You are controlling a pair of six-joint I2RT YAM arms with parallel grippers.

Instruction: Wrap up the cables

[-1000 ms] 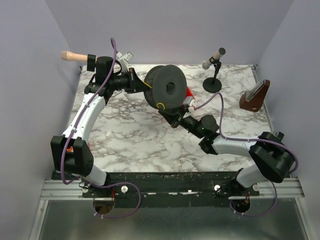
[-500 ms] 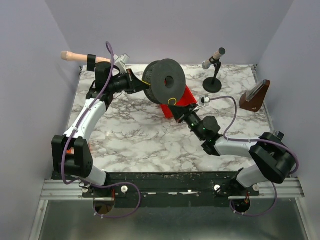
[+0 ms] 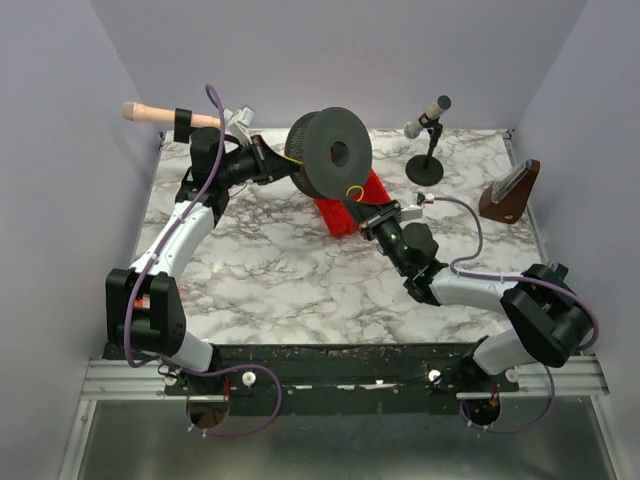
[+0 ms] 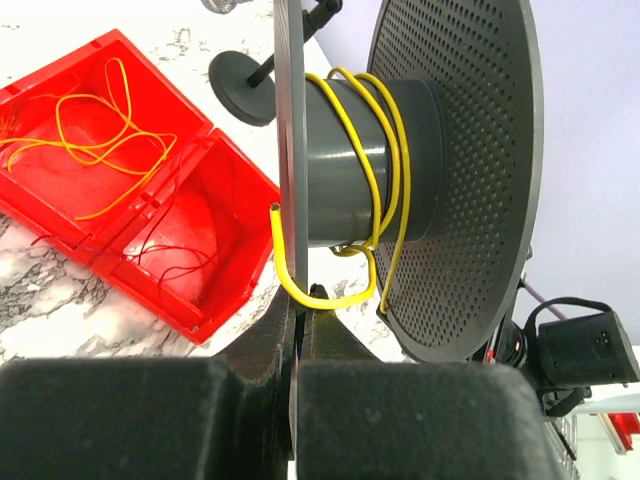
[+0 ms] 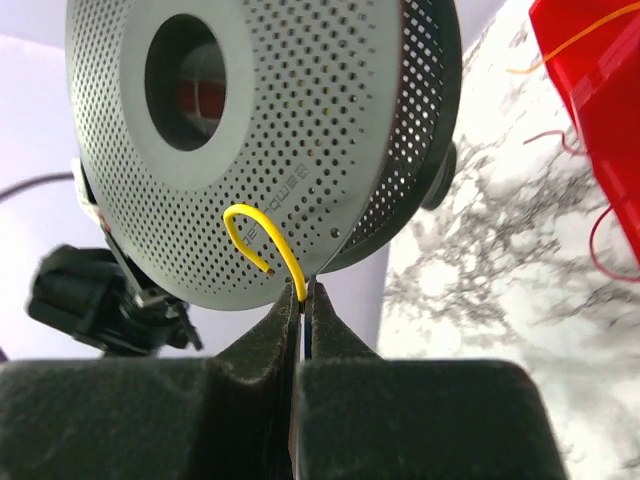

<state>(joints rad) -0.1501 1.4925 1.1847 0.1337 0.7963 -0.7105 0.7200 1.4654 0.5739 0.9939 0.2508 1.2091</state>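
Observation:
A dark perforated spool [image 3: 325,150] hangs above the back of the table. My left gripper [image 3: 277,166] is shut on the thin edge of one of its flanges [image 4: 288,150], fingertips meeting at the rim [image 4: 303,297]. A yellow cable [image 4: 385,150] is wound a few turns round the hub, with a loose loop sagging just above the jaws. My right gripper [image 5: 303,291] sits under the other flange [image 5: 300,120], shut on the hooked free end of that cable [image 5: 262,240]. In the top view this gripper [image 3: 358,203] is just right of and below the spool.
An open red box [image 3: 352,212] lies under the spool with more loose yellow cables [image 4: 90,150] inside. A microphone on a round stand [image 3: 428,150] and a brown wooden holder [image 3: 510,192] stand at the back right. A wooden handle [image 3: 150,113] sticks out at the back left.
The right gripper has carried the cable end from the spool's near side up and to the right. The spool has turned and shifted slightly back, uncovering the red box.

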